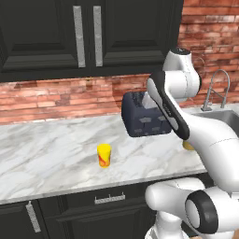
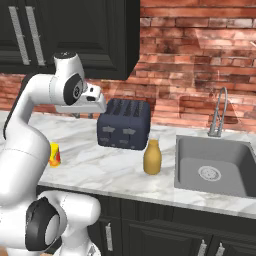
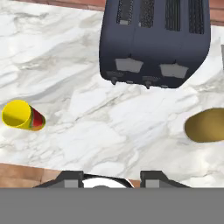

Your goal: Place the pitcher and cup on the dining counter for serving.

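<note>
The yellow cup (image 1: 104, 155) with red swirls stands upright near the front of the marble worktop (image 1: 46, 144), left of the toaster; it also shows as the cup (image 3: 22, 115) at the left of the hand view. The amber pitcher (image 2: 152, 157) stands upright between the toaster and the sink, and its body, the pitcher (image 3: 205, 125), lies at the right edge of the hand view. My gripper (image 3: 113, 177) hovers high above the worktop between the two, looking down, fingers apart with nothing between them. The dining counter is out of view.
A dark four-slot toaster (image 2: 124, 124) sits at the back of the worktop against the brick wall. A grey sink (image 2: 185, 165) with a curved faucet (image 2: 218, 112) lies to the right. Black wall cabinets (image 1: 84, 32) hang overhead.
</note>
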Robot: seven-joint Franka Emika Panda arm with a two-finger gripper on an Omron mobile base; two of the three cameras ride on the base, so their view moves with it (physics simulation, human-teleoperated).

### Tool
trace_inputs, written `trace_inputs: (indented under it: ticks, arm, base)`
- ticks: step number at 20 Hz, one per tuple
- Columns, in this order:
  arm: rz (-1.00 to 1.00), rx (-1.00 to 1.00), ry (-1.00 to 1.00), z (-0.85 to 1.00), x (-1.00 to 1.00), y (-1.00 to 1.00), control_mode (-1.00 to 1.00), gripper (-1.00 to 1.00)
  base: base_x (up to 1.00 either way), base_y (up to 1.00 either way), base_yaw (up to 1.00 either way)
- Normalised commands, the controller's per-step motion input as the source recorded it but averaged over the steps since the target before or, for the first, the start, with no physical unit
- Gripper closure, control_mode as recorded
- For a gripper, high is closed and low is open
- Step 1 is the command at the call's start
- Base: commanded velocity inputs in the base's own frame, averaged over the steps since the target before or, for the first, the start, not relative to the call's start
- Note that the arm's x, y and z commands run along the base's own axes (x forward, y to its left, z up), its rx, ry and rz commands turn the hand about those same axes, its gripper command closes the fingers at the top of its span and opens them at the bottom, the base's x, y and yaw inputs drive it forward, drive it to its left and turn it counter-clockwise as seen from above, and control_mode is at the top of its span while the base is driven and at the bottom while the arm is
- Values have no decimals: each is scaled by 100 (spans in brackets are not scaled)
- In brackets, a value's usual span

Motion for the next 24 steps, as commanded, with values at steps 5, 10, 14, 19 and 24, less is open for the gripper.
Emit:
trace_inputs:
  ticks: [5,10,14,19,24]
  arm:
    - [0,5,0,0,-13,22,-100,-100]
    - [1,0,2,-21,-22,77,-100,-100]
    - [6,-14,15,-49,-3,100,-100,-100]
    - [9,-23,22,-57,0,100,-100,-100]
    - [4,-6,20,-57,0,70,-100,-100]
  base:
    - [0,0,0]
    - [0,0,0]
    - [0,0,0]
    - [0,0,0]
    - [0,0,0]
